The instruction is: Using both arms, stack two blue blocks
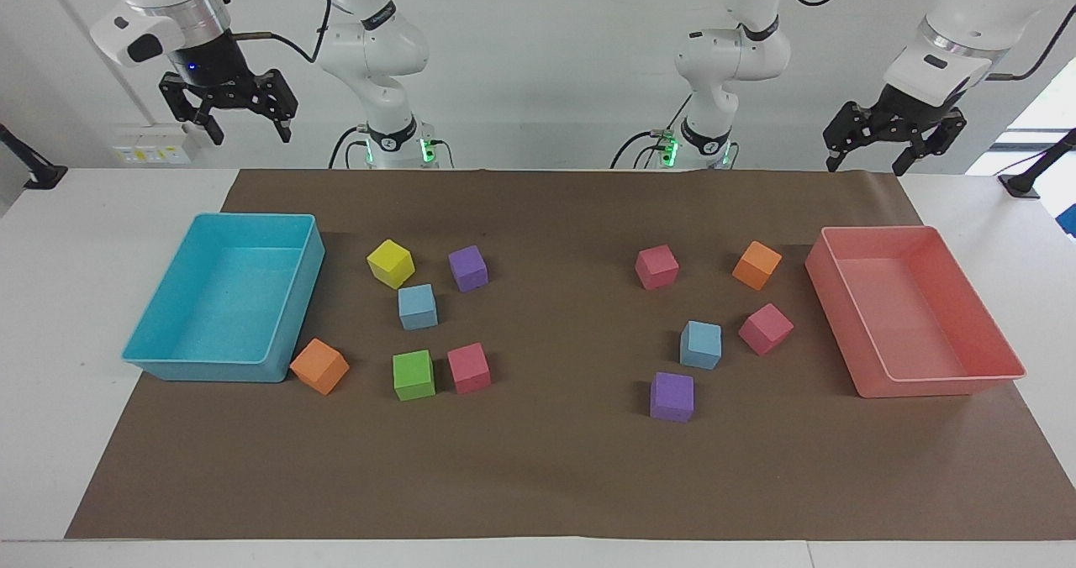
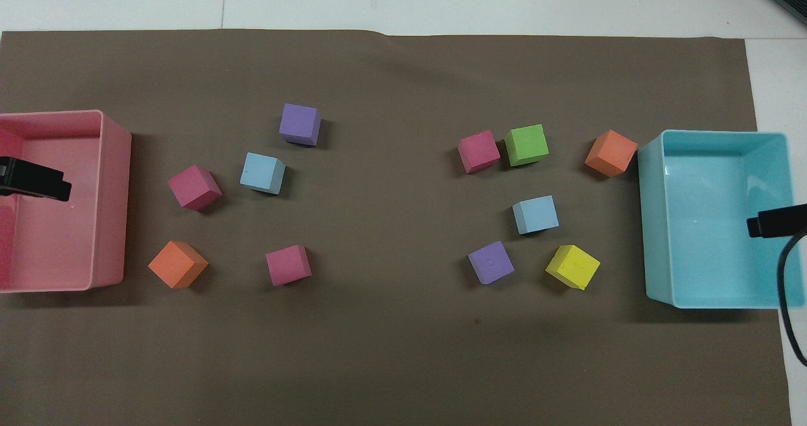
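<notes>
Each blue block lies on the worktop near one arm: one (image 1: 418, 307) among the cubes at the right arm's end, well to the side of the raised right gripper (image 1: 229, 117), the other (image 1: 700, 344) at the left gripper's (image 1: 893, 138) end; both grippers' fingers are spread and empty.

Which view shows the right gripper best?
The facing view: the whole right gripper shows, open, raised over the table's edge near the turquoise tray. The overhead view catches only a black tip over that tray.
</notes>
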Controlling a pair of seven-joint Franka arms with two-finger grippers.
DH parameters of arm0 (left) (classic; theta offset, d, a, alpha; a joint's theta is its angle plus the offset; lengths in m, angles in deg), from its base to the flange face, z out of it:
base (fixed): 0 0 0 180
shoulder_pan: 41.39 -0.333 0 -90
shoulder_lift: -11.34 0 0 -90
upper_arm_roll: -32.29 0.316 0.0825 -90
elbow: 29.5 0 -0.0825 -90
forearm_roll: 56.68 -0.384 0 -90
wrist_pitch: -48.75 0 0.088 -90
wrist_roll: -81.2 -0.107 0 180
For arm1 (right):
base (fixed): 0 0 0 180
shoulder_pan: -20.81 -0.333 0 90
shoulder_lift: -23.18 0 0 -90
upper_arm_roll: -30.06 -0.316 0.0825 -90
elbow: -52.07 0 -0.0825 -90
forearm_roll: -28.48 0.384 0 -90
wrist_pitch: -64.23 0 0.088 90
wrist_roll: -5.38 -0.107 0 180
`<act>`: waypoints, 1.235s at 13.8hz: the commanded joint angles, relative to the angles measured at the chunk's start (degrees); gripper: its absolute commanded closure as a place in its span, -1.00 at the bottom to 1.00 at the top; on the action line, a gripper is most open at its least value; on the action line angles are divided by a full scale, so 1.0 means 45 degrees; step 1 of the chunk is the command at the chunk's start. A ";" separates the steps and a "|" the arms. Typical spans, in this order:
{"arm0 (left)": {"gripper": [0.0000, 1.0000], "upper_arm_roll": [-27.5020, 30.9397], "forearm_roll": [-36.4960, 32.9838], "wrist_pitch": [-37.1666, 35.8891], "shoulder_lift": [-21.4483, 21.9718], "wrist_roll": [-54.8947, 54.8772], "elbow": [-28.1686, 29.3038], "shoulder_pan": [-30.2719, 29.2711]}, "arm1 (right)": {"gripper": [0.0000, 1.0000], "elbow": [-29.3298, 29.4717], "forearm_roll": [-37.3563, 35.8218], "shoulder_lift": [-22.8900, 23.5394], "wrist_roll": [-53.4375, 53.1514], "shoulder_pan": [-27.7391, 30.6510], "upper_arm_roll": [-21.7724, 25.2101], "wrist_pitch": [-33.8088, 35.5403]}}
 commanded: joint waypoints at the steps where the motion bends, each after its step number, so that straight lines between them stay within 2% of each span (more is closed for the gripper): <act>1: -1.00 -0.0109 -0.0098 -0.0149 0.0076 -0.0056 -0.0064 -0.0165 | -1.00 -0.0705 0.0185 -0.0386 -0.0710 -0.0395 -0.0138 -0.0174; 9: -1.00 -0.0109 -0.0098 -0.0149 0.0076 -0.0056 -0.0064 -0.0165 | -1.00 -0.2813 0.0244 -0.0094 -0.2937 -0.2035 -0.0158 -0.3177; 13: -1.00 -0.0109 -0.0098 -0.0149 0.0076 -0.0056 -0.0064 -0.0165 | -1.00 -0.2933 0.0244 0.0978 -0.3035 -0.2386 -0.0158 -0.3962; 17: -1.00 -0.0109 -0.0098 -0.0149 0.0076 -0.0056 -0.0064 -0.0146 | -1.00 -0.3538 0.0263 0.1994 -0.3366 -0.3070 -0.0158 -0.5679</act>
